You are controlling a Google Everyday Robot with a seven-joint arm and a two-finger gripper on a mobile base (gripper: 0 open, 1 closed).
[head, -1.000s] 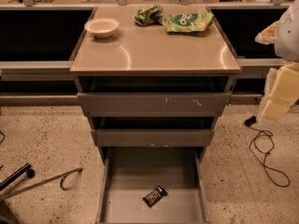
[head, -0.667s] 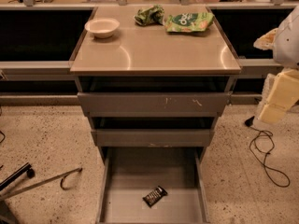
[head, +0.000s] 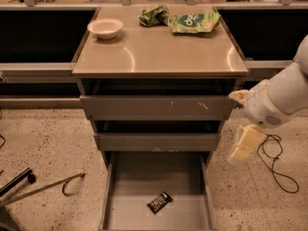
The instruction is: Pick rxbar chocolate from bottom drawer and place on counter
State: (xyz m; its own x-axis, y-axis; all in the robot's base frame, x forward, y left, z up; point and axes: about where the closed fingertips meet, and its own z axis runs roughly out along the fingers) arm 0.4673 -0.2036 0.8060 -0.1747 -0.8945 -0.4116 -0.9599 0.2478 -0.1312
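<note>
The rxbar chocolate point(head: 159, 202), a small dark bar, lies tilted on the floor of the open bottom drawer point(head: 130, 177), a little right of its middle and near the front. The counter point(head: 159, 52) is the glossy beige top of the grey cabinet. My gripper point(head: 245, 143), cream-coloured on a white arm, hangs at the right of the cabinet, level with the middle drawer. It is above and to the right of the bar, outside the drawer, and holds nothing that I can see.
A white bowl point(head: 105, 28), a crumpled green wrapper point(head: 154, 15) and a green snack bag point(head: 195, 23) sit at the back of the counter. Two upper drawers point(head: 156, 107) stand slightly out. A black cable point(head: 274, 162) lies on the floor to the right, metal legs point(head: 43, 186) to the left.
My arm and gripper have moved left and down, from the right edge of view towards the cabinet's right side. The bar and drawers have not moved.
</note>
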